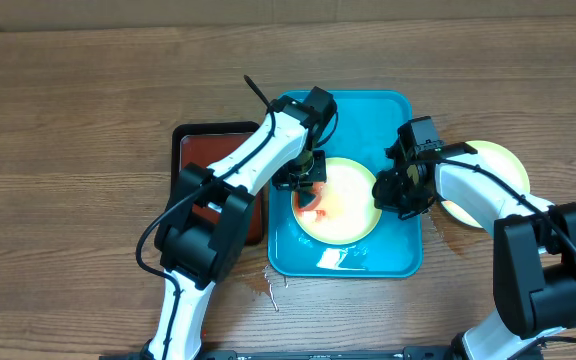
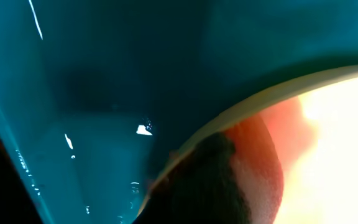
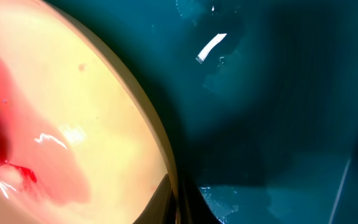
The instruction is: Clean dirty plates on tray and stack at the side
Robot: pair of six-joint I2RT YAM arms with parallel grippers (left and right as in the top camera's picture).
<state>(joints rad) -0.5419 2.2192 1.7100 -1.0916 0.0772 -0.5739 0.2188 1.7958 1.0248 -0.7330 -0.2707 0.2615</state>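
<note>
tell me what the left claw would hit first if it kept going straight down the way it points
The round yellow-green rimmed, red-smeared plastic plate in the turquoise plastic tray: the left claw points down at its left edge and likely touches it.

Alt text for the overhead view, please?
A red-smeared plate lies in the turquoise tray, left end effector on its stained left side, right end effector at its right rim. A second plate sits right of the tray.

On the turquoise tray, the left hand and right hand flank a red-smeared plate at opposite rims.
</note>
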